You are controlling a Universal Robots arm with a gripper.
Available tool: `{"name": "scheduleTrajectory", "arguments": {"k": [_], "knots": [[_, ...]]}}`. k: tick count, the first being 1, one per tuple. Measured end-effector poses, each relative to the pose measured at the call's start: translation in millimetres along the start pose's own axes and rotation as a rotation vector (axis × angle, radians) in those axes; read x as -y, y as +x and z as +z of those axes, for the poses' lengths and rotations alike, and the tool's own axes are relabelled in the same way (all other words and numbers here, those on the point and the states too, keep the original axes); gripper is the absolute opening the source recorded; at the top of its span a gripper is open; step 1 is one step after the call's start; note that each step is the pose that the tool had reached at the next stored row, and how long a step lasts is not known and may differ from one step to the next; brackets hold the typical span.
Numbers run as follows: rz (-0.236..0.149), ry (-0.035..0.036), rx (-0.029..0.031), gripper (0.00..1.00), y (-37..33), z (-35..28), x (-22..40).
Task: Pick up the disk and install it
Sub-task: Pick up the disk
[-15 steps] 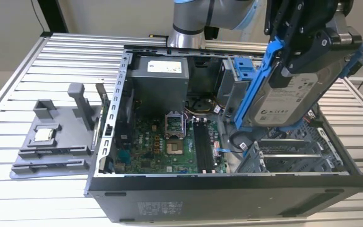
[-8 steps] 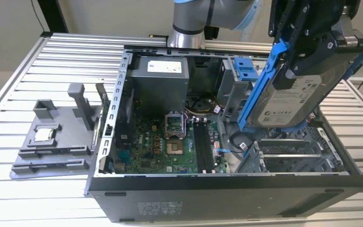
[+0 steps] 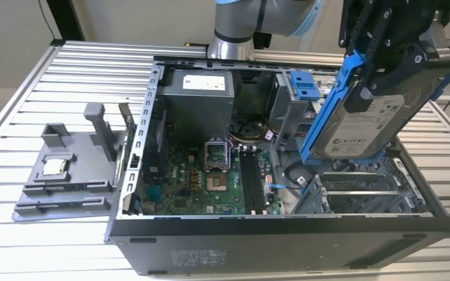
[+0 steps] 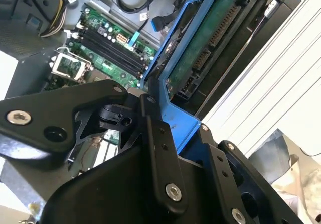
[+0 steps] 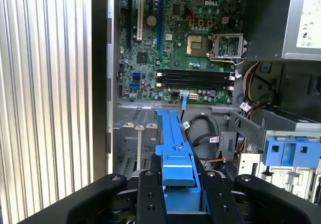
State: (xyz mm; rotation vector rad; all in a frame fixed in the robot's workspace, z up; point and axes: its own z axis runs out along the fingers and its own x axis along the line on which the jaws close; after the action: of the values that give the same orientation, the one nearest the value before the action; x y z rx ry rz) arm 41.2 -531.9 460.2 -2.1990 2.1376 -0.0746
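While clamped between the fingers of the black gripper (image 3: pixel 377 88), the flat silver-grey hard disk (image 3: pixel 365 126) in its blue plastic carrier rail (image 5: pixel 176 153) hangs tilted over the open dark-grey computer case (image 3: pixel 287 249).
The disk's lower end is just above the case's silver metal drive cage (image 3: pixel 358 193). Beside that cage lies the case's green motherboard (image 5: pixel 165 43). Outside the case, a grey plastic fixture (image 3: pixel 53 193) carrying a small square silver chip (image 3: pixel 55 167) rests on the slatted aluminium table (image 3: pixel 21 246).
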Motion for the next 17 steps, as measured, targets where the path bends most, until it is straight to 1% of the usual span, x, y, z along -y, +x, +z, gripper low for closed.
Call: {"name": "scheduleTrajectory", "arguments": {"k": [3, 5, 8, 12, 17], "knots": [[0.000, 0.0000, 0.0000, 0.00, 0.9, 0.5, 1.8], [0.000, 0.0000, 0.0001, 0.00, 2.9, 1.1, 3.2], [0.000, 0.0001, 0.0014, 0.00, 8.4, 2.1, 4.9], [0.001, 0.0001, 0.0057, 0.00, 14.8, 2.6, 7.3], [0.001, 0.0000, 0.0093, 0.00, 22.8, 2.9, 10.8]]}}
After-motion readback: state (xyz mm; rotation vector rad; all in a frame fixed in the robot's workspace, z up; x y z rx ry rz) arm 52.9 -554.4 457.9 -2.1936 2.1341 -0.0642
